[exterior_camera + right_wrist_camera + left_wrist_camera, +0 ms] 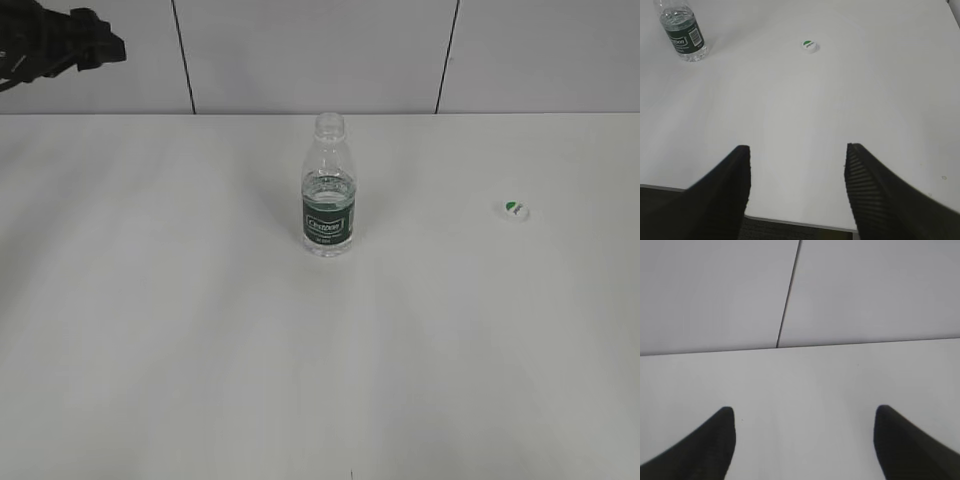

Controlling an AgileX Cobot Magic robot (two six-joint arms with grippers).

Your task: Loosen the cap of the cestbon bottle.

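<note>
The cestbon bottle (328, 190) stands upright at the middle of the white table, with no cap on its neck; it also shows in the right wrist view (682, 30) at the top left. The white cap (516, 210) with a green mark lies on the table to the bottle's right, and also shows in the right wrist view (810, 46). My left gripper (804, 412) is open and empty, facing the wall; its arm (60, 45) sits at the far left. My right gripper (796, 150) is open and empty near the table's front edge, out of the exterior view.
A white table (200, 330) runs back to a pale panelled wall (300, 50) with dark seams. The table's near edge (790, 223) shows under my right gripper.
</note>
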